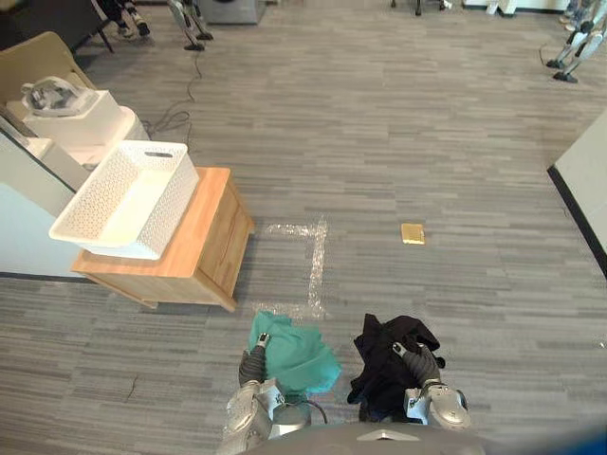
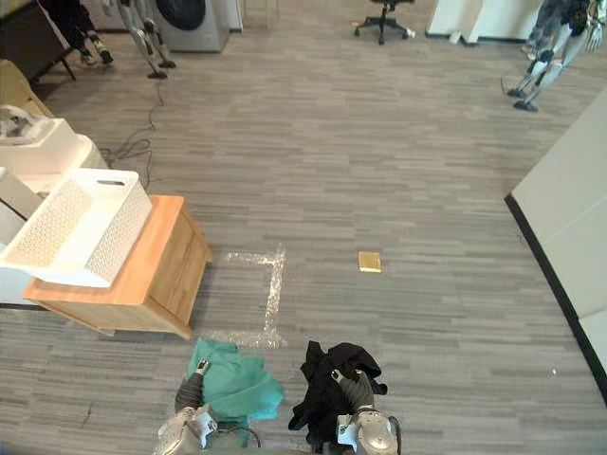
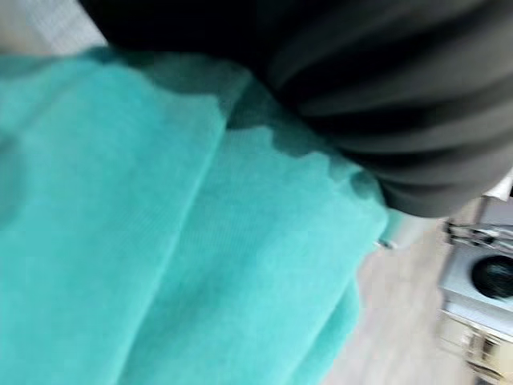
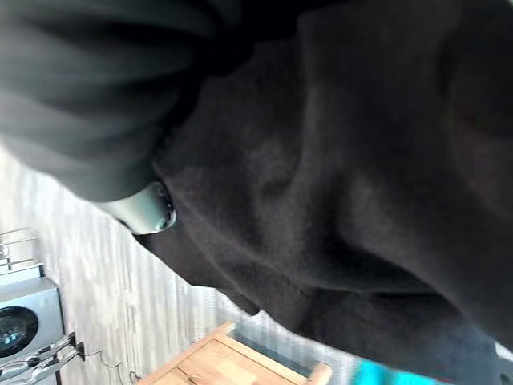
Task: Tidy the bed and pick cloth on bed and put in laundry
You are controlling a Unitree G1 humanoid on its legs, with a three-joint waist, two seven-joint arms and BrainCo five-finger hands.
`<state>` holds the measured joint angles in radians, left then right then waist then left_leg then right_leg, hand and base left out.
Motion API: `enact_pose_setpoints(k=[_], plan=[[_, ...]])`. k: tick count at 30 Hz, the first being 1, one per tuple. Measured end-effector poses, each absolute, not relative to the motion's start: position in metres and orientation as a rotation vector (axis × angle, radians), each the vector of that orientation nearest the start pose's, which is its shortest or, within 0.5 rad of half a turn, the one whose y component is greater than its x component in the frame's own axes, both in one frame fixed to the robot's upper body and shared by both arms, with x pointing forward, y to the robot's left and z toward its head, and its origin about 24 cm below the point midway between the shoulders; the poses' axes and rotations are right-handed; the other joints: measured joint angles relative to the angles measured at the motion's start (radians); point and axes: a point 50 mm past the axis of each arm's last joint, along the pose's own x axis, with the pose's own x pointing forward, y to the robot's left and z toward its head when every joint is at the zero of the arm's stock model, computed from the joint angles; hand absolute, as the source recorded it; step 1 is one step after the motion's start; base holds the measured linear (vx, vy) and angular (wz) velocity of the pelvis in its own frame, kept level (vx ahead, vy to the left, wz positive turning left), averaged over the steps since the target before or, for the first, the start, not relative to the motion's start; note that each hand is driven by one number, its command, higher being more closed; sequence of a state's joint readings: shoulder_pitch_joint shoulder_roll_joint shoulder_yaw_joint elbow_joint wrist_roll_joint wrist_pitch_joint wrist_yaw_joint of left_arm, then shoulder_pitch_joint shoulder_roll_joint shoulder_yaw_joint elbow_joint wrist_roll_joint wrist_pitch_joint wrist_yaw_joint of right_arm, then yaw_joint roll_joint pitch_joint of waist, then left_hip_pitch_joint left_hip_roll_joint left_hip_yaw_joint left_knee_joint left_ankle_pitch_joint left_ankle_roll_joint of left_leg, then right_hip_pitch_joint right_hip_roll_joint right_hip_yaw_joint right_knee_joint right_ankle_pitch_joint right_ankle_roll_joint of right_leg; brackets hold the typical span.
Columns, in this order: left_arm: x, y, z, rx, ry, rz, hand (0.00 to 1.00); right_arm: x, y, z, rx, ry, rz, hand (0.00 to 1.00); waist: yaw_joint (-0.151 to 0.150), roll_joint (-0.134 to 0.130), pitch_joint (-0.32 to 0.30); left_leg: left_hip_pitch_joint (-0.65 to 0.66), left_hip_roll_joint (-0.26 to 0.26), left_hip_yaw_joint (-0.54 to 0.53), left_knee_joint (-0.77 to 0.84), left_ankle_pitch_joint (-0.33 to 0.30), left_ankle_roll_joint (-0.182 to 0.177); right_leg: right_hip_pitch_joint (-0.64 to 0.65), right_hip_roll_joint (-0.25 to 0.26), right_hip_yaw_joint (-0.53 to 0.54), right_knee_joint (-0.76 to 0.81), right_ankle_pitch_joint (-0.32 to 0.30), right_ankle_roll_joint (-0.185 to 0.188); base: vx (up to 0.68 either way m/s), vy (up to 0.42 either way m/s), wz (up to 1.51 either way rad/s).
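A crumpled teal cloth (image 1: 299, 355) drapes over most of the left hand (image 1: 253, 364), and a bunched black cloth (image 1: 384, 370) buries much of the right hand (image 1: 424, 363), but each hand is closed on its cloth. The small flat tan square (image 1: 413, 233) on the grey floor (image 1: 427, 142) is too small to identify. The right eye view's top edge crops the white front-loading washing machine (image 2: 190, 21).

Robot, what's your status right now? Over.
Left hand gripping teal cloth; right hand gripping black cloth. White perforated laundry basket on wooden cabinet, ahead left.
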<state>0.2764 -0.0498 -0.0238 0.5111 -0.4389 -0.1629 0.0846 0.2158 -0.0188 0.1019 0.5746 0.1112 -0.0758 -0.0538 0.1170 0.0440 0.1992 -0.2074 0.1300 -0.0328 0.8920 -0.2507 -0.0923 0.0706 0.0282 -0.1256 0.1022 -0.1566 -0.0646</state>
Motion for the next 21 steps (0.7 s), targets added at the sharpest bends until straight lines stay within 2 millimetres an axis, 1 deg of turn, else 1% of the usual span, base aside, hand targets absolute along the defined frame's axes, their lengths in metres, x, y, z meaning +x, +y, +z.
enact_pose_setpoints(k=[1,2,3,4,5,6,7,8,9,10,11,12,13,14,15,16,17,18,19,20,21], plan=[[0.136,0.152,-0.106,-0.436,0.606,0.326,1.0,0.14,-0.148,-0.116,0.065,0.725,-0.065,1.0,0.005,0.0,0.0,-0.033,-0.012,0.048,-0.061,-0.023,0.01,0.026,-0.004,0.0,-0.014,-0.003,-0.002,0.25,-0.024,-0.11],[0.136,0.152,-0.106,-0.437,0.602,0.325,1.0,0.14,-0.149,-0.117,0.066,0.731,-0.07,1.0,0.01,-0.002,0.0,-0.043,-0.02,0.071,-0.117,-0.027,0.013,0.03,-0.012,0.0,-0.014,-0.006,0.003,0.28,0.046,-0.05],[0.137,0.152,-0.105,-0.435,0.598,0.321,1.0,0.14,-0.152,-0.118,0.061,0.734,-0.08,1.0,0.011,-0.006,0.002,-0.053,-0.042,0.106,-0.249,-0.023,0.016,0.045,-0.031,-0.002,-0.014,-0.014,0.021,0.23,0.064,0.0],[0.138,0.152,-0.104,-0.434,0.596,0.318,1.0,0.139,-0.153,-0.118,0.056,0.736,-0.085,1.0,0.01,-0.007,0.003,-0.056,-0.051,0.124,-0.319,-0.014,0.019,0.051,-0.041,-0.002,-0.015,-0.019,0.026,0.32,0.105,0.05],[0.138,0.151,-0.104,-0.428,0.594,0.306,1.0,0.139,-0.156,-0.12,0.051,0.748,-0.1,1.0,0.01,-0.01,0.003,-0.051,-0.068,0.162,-0.492,0.063,0.031,0.066,-0.062,-0.002,-0.019,-0.035,0.048,0.35,0.137,0.09],[0.139,0.15,-0.104,-0.422,0.596,0.295,1.0,0.137,-0.159,-0.121,0.044,0.757,-0.114,1.0,0.01,-0.006,0.002,-0.046,-0.066,0.212,-0.614,0.209,0.067,0.087,-0.073,-0.007,-0.026,-0.054,0.07,0.36,0.156,0.1],[0.139,0.15,-0.104,-0.417,0.595,0.294,1.0,0.135,-0.159,-0.123,0.044,0.767,-0.117,1.0,0.013,-0.009,0.003,-0.032,-0.07,0.242,-0.641,0.249,0.111,0.098,-0.082,-0.007,-0.027,-0.065,0.08,0.39,0.177,0.25],[0.142,0.152,-0.102,-0.41,0.584,0.295,1.0,0.136,-0.157,-0.124,0.045,0.776,-0.119,1.0,0.015,-0.033,0.003,0.005,-0.117,0.253,-0.697,0.263,0.136,0.111,-0.117,-0.007,-0.027,-0.073,0.091,0.39,0.165,0.31],[0.144,0.157,-0.101,-0.387,0.578,0.292,1.0,0.137,-0.154,-0.124,0.05,0.773,-0.117,1.0,0.014,-0.058,0.001,0.015,-0.149,0.253,-0.719,0.263,0.138,0.115,-0.137,-0.007,-0.034,-0.07,0.094,0.47,0.176,0.39],[0.144,0.158,-0.102,-0.381,0.579,0.29,1.0,0.138,-0.152,-0.123,0.053,0.771,-0.116,1.0,0.013,-0.065,-0.002,0.018,-0.158,0.254,-0.717,0.264,0.14,0.118,-0.145,-0.01,-0.036,-0.062,0.107,0.44,0.185,0.54],[0.144,0.159,-0.102,-0.368,0.589,0.282,1.0,0.136,-0.152,-0.124,0.057,0.776,-0.12,1.0,0.01,-0.068,-0.002,0.025,-0.171,0.273,-0.712,0.257,0.157,0.136,-0.159,-0.013,-0.029,-0.037,0.134,0.36,0.17,0.63],[0.142,0.161,-0.103,-0.346,0.596,0.278,1.0,0.133,-0.152,-0.126,0.058,0.79,-0.121,1.0,0.013,-0.069,-0.003,0.061,-0.18,0.282,-0.724,0.242,0.178,0.147,-0.163,-0.006,0.023,-0.028,0.147,0.32,0.196,0.62],[0.141,0.161,-0.104,-0.339,0.605,0.276,1.0,0.132,-0.152,-0.128,0.056,0.799,-0.121,1.0,0.011,-0.068,-0.004,0.09,-0.182,0.287,-0.742,0.228,0.191,0.145,-0.163,0.004,0.071,-0.03,0.148,0.24,0.152,0.4],[0.137,0.161,-0.105,-0.332,0.619,0.277,1.0,0.129,-0.153,-0.13,0.055,0.816,-0.124,1.0,0.008,-0.064,-0.009,0.142,-0.181,0.293,-0.777,0.198,0.194,0.123,-0.165,0.011,0.186,-0.04,0.166,0.28,0.173,0.3],[0.134,0.164,-0.107,-0.309,0.628,0.271,1.0,0.126,-0.152,-0.132,0.055,0.83,-0.124,1.0,0.01,-0.077,-0.017,0.193,-0.202,0.271,-0.811,0.177,0.191,0.061,-0.177,0.025,0.385,-0.038,0.192,0.27,0.14,0.42],[0.129,0.167,-0.108,-0.274,0.645,0.258,1.0,0.126,-0.152,-0.132,0.056,0.83,-0.12,1.0,0.005,-0.089,-0.026,0.233,-0.226,0.242,-0.831,0.163,0.198,-0.028,-0.202,0.051,0.605,0.029,0.262,0.27,0.118,0.46],[0.128,0.167,-0.109,-0.265,0.65,0.253,1.0,0.125,-0.151,-0.132,0.057,0.831,-0.118,1.0,-0.005,-0.089,-0.027,0.252,-0.234,0.23,-0.836,0.156,0.205,-0.069,-0.208,0.069,0.698,0.056,0.275,0.39,0.083,0.66],[0.126,0.171,-0.11,-0.236,0.662,0.245,1.0,0.124,-0.151,-0.133,0.057,0.833,-0.118,1.0,-0.022,-0.098,-0.031,0.281,-0.242,0.19,-0.831,0.136,0.211,-0.133,-0.212,0.086,0.846,0.049,0.26,0.42,0.047,0.79],[0.125,0.173,-0.11,-0.208,0.668,0.234,1.0,0.125,-0.153,-0.131,0.054,0.824,-0.123,1.0,-0.033,-0.098,-0.031,0.305,-0.241,0.154,-0.82,0.129,0.218,-0.193,-0.217,0.066,0.933,0.023,0.228,0.36,0.031,0.84],[0.125,0.174,-0.11,-0.204,0.668,0.235,1.0,0.127,-0.154,-0.13,0.053,0.815,-0.125,1.0,-0.044,-0.097,-0.031,0.314,-0.241,0.136,-0.819,0.126,0.218,-0.221,-0.226,0.049,0.954,0.009,0.211,0.34,-0.014,1.0],[0.126,0.173,-0.109,-0.204,0.666,0.238,1.0,0.13,-0.154,-0.127,0.054,0.797,-0.126,1.0,-0.055,-0.096,-0.03,0.331,-0.241,0.094,-0.821,0.121,0.219,-0.269,-0.243,0.021,0.957,-0.016,0.178,0.34,-0.057,1.25]])
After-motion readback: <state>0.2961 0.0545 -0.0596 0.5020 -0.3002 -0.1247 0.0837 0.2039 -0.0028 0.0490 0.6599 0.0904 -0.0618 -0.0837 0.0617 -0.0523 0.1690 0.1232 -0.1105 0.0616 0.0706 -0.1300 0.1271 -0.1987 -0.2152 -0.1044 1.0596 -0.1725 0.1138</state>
